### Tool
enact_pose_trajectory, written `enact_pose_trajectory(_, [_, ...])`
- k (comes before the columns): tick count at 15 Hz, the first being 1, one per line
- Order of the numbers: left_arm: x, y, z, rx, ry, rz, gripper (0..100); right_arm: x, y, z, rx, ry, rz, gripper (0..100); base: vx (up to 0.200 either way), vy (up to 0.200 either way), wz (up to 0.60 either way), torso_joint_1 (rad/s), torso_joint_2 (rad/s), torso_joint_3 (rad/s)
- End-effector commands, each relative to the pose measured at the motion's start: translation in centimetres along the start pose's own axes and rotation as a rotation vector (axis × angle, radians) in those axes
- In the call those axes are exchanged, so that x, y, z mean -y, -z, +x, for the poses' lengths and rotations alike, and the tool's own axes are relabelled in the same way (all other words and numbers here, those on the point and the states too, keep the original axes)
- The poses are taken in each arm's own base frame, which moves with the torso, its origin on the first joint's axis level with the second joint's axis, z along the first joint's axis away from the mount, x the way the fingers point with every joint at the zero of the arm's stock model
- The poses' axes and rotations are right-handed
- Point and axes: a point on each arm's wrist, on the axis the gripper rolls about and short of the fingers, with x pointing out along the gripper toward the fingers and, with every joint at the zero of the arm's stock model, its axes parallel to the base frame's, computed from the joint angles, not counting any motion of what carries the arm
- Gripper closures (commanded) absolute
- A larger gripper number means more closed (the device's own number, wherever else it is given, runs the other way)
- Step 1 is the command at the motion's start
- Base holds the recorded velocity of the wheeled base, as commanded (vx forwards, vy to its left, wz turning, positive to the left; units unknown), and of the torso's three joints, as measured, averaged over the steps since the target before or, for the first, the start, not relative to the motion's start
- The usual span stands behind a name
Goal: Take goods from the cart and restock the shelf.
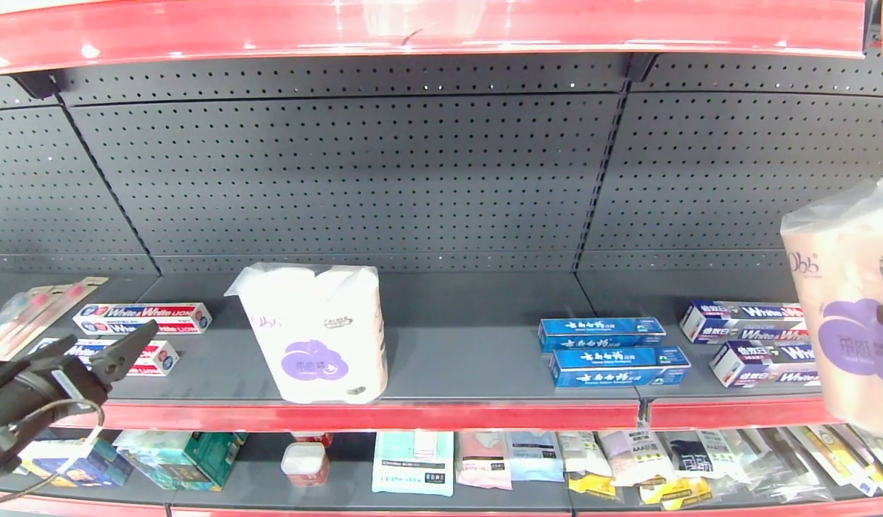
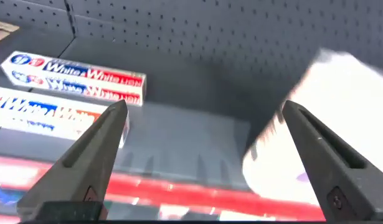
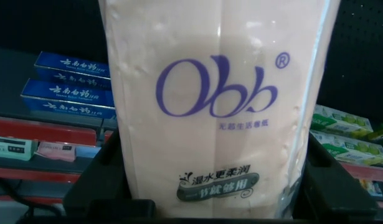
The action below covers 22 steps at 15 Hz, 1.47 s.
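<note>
A white pack of toilet rolls (image 1: 319, 334) stands upright near the front edge of the grey shelf (image 1: 470, 337). My left gripper (image 1: 129, 352) hangs open and empty in front of the shelf's left end, beside the red-and-white toothpaste boxes (image 1: 143, 318). In the left wrist view its fingers (image 2: 91, 162) spread wide, with the white pack (image 2: 322, 124) off to one side and the toothpaste boxes (image 2: 79, 78) to the other. My right gripper (image 3: 216, 137) is shut on a second, beige pack of toilet rolls (image 3: 219, 106), held up at the far right (image 1: 851, 309) before the shelf.
Two blue toothpaste boxes (image 1: 614, 352) and several dark blue-and-white boxes (image 1: 757, 341) lie on the shelf's right half. Toothbrush packs (image 1: 32, 309) lie at the far left. Bare shelf runs between the white pack and the blue boxes. The lower shelf (image 1: 413, 459) is crowded with goods.
</note>
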Motion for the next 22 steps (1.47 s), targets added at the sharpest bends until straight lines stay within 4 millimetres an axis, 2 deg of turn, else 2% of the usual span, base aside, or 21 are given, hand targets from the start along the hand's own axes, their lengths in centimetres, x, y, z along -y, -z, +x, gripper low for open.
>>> enact_pose_trajectory(1, [1.8,-1.0,-3.4,0.049,0.096,0.045,0,-0.2,-0.1,-0.1,0.011,-0.018,-0.005,100,0.0,0.0,0.0,0.0,0.0,0.0])
enact_pose_trajectory(2, [3.1,-0.4,-6.3,0.005,0.188,0.049,0,-0.5,0.1,-0.2,0.013,-0.039,-0.011,100,0.0,0.0,0.0,0.0,0.0,0.0])
enact_pose_trajectory(3, [3.5,-0.1,-7.8,-0.013,0.228,0.058,0,-0.6,0.1,-0.3,0.017,-0.047,-0.013,100,0.0,0.0,0.0,0.0,0.0,0.0])
enact_pose_trajectory(5, [3.7,1.1,-13.0,-0.087,0.309,0.123,0,-0.9,0.3,-0.3,0.018,-0.067,-0.02,100,0.0,0.0,0.0,0.0,0.0,0.0])
enact_pose_trajectory(6, [3.6,1.3,-14.0,-0.098,0.314,0.132,0,-0.9,0.3,-0.2,0.015,-0.068,-0.025,100,0.0,0.0,0.0,0.0,0.0,0.0])
enact_pose_trajectory(8, [3.0,2.9,-17.9,-0.096,0.33,0.176,0,-1.0,0.4,0.0,0.004,-0.075,-0.043,100,0.0,0.0,0.0,0.0,0.0,0.0])
enact_pose_trajectory(9, [2.8,3.6,-18.6,-0.078,0.332,0.181,0,-1.0,0.5,0.1,0.0,-0.077,-0.051,100,0.0,0.0,0.0,0.0,0.0,0.0])
enact_pose_trajectory(12, [2.6,4.4,-19.4,-0.057,0.33,0.217,0,-1.1,0.8,0.2,-0.007,-0.084,-0.066,100,0.0,0.0,0.0,0.0,0.0,0.0])
enact_pose_trajectory(18, [2.1,6.7,-18.3,-0.134,0.298,0.282,0,-2.3,0.5,0.8,0.033,-0.178,-0.093,100,0.0,0.0,0.0,0.0,0.0,0.0])
enact_pose_trajectory(22, [1.6,7.2,-17.6,-0.072,0.046,0.223,0,-2.5,-0.1,2.4,0.052,-0.172,-0.08,100,0.0,0.0,0.0,0.0,0.0,0.0])
